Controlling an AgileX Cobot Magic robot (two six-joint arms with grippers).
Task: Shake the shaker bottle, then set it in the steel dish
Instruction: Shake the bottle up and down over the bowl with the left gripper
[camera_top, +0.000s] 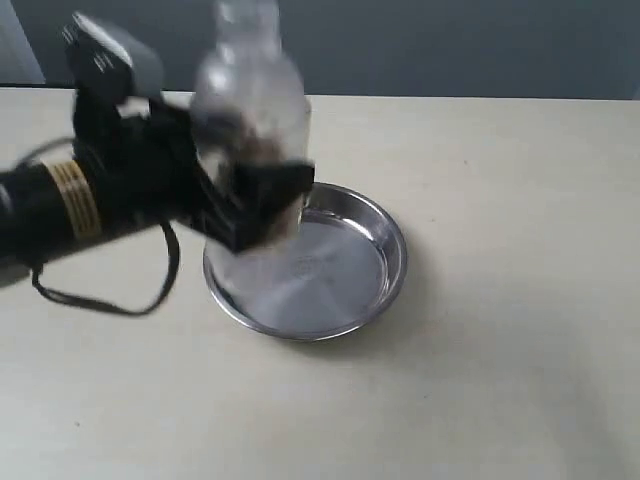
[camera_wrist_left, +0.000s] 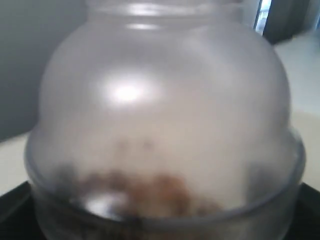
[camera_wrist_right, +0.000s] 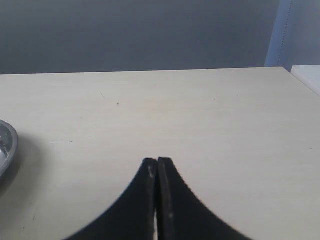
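Tabletop (camera_top: 500, 380), pale wood-look laminate, bare on the near side. Next in, centre of scene: shallow round shiny stainless steel dish (camera_top: 392, 250), flat on the table, nothing in it. Over its far-left part, apparently lifted off the pan floor: frosted translucent plastic shaker bottle (camera_top: 250, 90), upright, cap up, brown granules (camera_wrist_left: 150, 192) low inside. Black left gripper (camera_top: 255, 205) clamped on the bottle's lower body, one jaw either side; arm reaches in from the left. Bottle outline smeared in the exterior view, so I read this as mid-shake. Black right gripper (camera_wrist_right: 157, 172) off to the right, low over bare table, fingers pressed together, holding nothing. Farthest: grey wall (camera_top: 450, 40).

Step in hand (judgement): shaking.
- Keep the clamp firm; smooth plastic could creep in the jaws.
- Short strokes, staying above the rim so the base does not strike steel.
- Let the motion settle before descending.
- Centre the bottle over the flat bottom, not the sloped rim, and lower it straight.
- Release only once the base sits flat; a nudge may slide the dish.

Count:
- shaker bottle: 1
- steel dish: 1
- grippers: 2 (one loaded, one empty)
- table: 1
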